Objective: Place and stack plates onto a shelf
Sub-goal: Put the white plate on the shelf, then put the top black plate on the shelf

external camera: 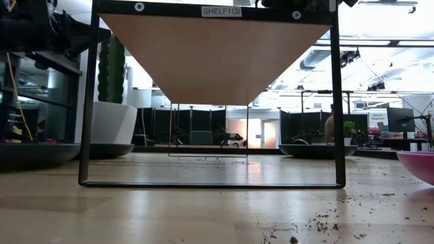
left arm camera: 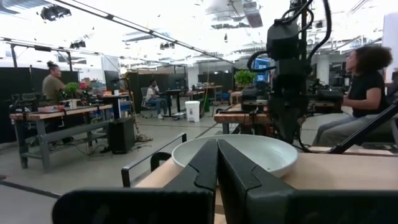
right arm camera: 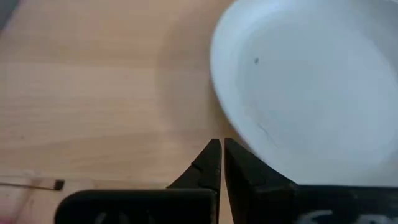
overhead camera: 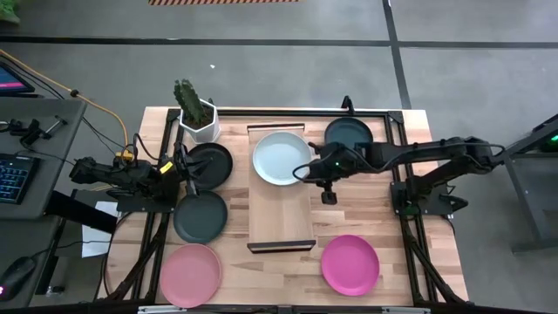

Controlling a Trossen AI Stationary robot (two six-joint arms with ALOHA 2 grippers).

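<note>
The bench carries everything, with the shelf down its middle, running from the far edge toward the near one. The mint plate lies on the far end of the shelf, a little over the shelf's right edge. One teal plate sits near the bench's far right corner; two more lie left of the shelf, one beside the plant pot and the other nearer, close to it. A pink plate lies at the near left corner of the bench, another near the near edge, right of the shelf. My right hand hangs over the shelf at the mint plate's right rim, fingers pinched together on nothing, the rim just beside them. My left hand waits at the left edge of the bench, above the two teal plates, fingers closed and empty.
</note>
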